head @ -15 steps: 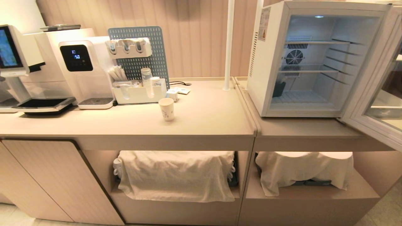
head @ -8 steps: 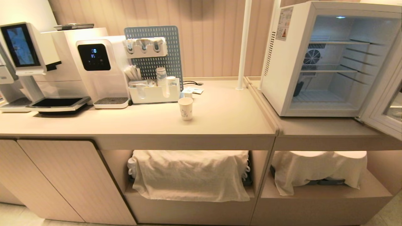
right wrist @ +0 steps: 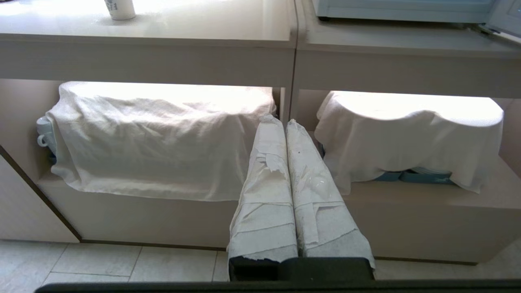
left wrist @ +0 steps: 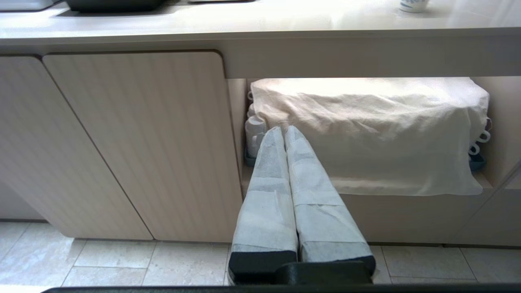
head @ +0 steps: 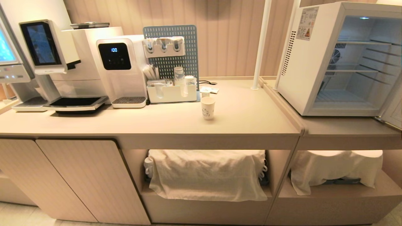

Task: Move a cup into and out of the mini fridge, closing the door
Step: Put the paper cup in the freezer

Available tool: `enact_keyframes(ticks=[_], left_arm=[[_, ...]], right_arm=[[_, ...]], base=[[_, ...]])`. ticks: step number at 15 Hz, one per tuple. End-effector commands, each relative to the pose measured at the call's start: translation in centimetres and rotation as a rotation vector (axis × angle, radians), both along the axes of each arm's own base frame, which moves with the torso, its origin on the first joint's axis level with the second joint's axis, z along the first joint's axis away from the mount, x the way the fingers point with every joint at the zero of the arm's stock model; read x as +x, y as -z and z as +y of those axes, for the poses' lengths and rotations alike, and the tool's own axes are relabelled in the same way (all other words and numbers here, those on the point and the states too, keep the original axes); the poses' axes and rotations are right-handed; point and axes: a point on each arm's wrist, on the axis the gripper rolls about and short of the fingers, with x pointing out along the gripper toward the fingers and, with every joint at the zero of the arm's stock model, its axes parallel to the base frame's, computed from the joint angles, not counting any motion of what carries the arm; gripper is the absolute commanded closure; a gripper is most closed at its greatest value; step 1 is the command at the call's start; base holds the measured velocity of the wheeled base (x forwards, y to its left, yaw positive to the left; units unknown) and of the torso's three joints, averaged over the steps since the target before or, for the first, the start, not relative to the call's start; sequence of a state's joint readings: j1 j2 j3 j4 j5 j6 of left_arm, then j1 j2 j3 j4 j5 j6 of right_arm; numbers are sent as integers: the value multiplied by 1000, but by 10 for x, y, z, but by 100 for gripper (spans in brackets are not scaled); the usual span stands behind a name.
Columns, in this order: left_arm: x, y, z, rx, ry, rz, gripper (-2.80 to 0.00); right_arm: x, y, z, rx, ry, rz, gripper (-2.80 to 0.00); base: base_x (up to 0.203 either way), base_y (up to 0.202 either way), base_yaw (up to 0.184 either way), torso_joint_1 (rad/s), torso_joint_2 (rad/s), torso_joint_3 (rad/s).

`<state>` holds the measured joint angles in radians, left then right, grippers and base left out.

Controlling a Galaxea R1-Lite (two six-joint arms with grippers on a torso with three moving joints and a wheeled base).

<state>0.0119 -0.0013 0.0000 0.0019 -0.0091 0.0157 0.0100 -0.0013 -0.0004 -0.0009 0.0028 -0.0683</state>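
- the cup [head: 208,107] stands upright on the counter [head: 245,119], just in front of a white organiser tray [head: 172,94], well apart from the mini fridge [head: 340,59] to the right.
- the fridge stands open, shelves bare; only a corner of the door [head: 394,114] shows at the frame edge.
- the cup looks like thin paper: light, easily crushed, likely to tip. a gentle pinch across the mid wall, below the rolled rim, seems safest.
- the left gripper [left wrist: 283,132] and the right gripper [right wrist: 278,122] hang low before the counter's lower shelves, fingers pressed together, holding nothing.
- readable writing: "100" on the water dispenser [head: 121,69] display. the cup's blue marks and the fridge's side sticker are too small to read.
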Motion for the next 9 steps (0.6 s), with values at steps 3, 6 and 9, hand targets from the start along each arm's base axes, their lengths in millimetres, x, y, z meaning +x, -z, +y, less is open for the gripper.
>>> enact_keyframes(ticks=[3,6,9], left_arm=[[0,0,0,0,1,1,0],[0,0,0,0,0,1,0],[0,0,0,3,1,2,0]], right_arm=[[0,0,0,-1,-1,1,0],[0,0,0,-1,-1,1,0],[0,0,0,-2,-1,1,0]], base=[[0,193,-2,4,-1,2],[0,193,1,3,1,2],[0,196,-1,3,1,2]])
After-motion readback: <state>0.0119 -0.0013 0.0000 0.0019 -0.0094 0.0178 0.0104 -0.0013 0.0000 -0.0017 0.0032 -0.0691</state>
